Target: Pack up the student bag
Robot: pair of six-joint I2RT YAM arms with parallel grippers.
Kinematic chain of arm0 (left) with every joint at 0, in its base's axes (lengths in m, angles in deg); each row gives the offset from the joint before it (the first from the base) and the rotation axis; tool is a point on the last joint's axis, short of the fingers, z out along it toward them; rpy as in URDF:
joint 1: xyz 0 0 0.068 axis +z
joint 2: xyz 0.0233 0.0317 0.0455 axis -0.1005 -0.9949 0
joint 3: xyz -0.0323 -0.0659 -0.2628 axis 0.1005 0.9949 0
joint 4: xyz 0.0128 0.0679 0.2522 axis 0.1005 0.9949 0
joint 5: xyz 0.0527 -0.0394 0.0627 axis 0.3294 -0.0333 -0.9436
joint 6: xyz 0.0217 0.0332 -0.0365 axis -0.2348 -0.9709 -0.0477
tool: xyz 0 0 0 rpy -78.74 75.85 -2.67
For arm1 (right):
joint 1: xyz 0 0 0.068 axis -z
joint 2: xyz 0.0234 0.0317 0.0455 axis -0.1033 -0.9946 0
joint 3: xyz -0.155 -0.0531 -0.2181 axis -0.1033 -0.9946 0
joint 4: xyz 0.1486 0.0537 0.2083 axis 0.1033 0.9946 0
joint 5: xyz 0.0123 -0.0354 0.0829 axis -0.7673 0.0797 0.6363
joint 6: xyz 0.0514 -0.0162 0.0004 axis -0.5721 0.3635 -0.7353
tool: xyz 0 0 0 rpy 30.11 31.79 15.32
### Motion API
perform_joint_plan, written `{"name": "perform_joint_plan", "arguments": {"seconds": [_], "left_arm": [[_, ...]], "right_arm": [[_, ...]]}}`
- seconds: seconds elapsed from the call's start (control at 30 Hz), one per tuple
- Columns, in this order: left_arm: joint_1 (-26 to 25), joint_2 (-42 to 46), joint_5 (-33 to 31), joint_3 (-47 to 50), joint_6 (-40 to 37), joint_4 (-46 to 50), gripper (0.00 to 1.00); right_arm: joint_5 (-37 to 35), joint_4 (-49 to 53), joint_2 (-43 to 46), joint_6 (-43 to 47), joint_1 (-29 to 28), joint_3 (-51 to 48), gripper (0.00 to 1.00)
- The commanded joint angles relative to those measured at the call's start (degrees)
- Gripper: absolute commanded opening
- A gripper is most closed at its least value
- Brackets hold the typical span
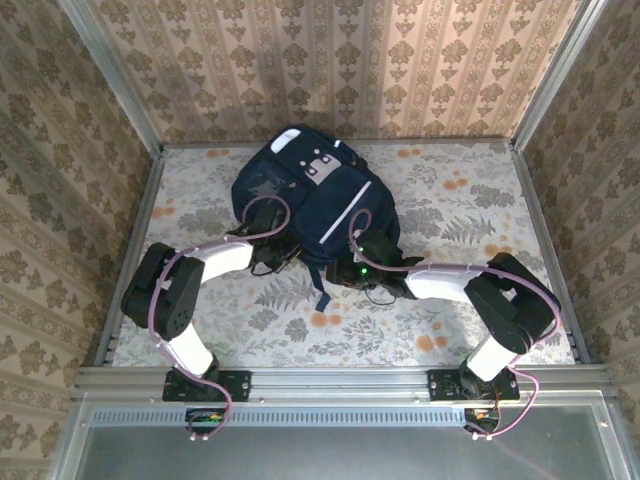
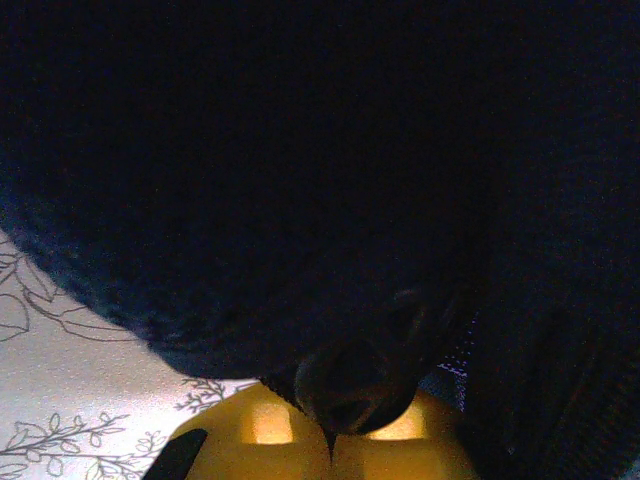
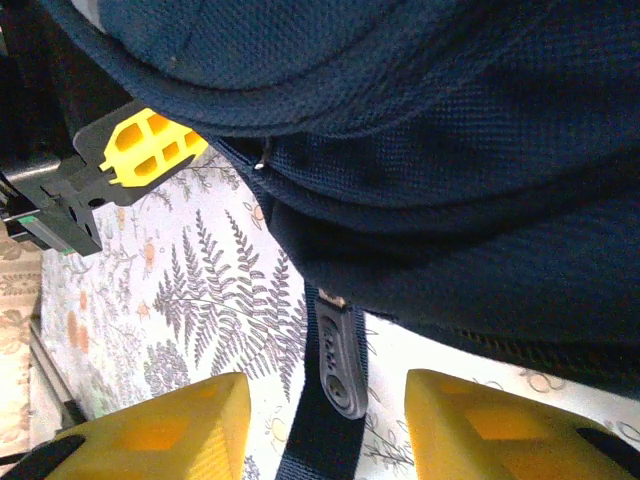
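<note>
The student bag [image 1: 312, 190], dark navy with white stripe trim, lies at the back middle of the table. My left gripper [image 1: 283, 255] is at its near left edge. In the left wrist view that gripper [image 2: 330, 442] is shut on a dark rubbery loop of the bag. My right gripper [image 1: 358, 268] is at the bag's near edge, open. Between its yellow fingers [image 3: 170, 430] a grey rubber zipper pull [image 3: 340, 365] lies on a dark strap [image 3: 315, 445], touching neither finger. The bag's navy cloth [image 3: 450, 150] hangs just above them.
A floral cloth [image 1: 450, 200] covers the table, with bare room right and left of the bag. Patterned walls and metal posts close in three sides. The left gripper's yellow finger [image 3: 150, 152] shows at the upper left of the right wrist view.
</note>
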Motion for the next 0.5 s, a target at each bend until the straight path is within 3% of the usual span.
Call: {"name": "perform_joint_plan", "arguments": {"seconds": [0.0,0.2,0.47], "left_arm": [[0.07,-0.2,-1.64,-0.19,0.36,-0.2,0.0],[0.07,0.01,-1.83,-0.28,0.25,0.11,0.0],[0.72,-0.52,-2.36,-0.34,0.12,0.92,0.0]], "right_arm": [[3.38,-5.37,-2.55,-4.01,0.69,-1.2,0.46],[5.06,-9.99,-6.79,-6.57,1.46,0.17,0.4],[2.41,-9.14,-6.48,-6.51,2.98,0.14,0.11]]}}
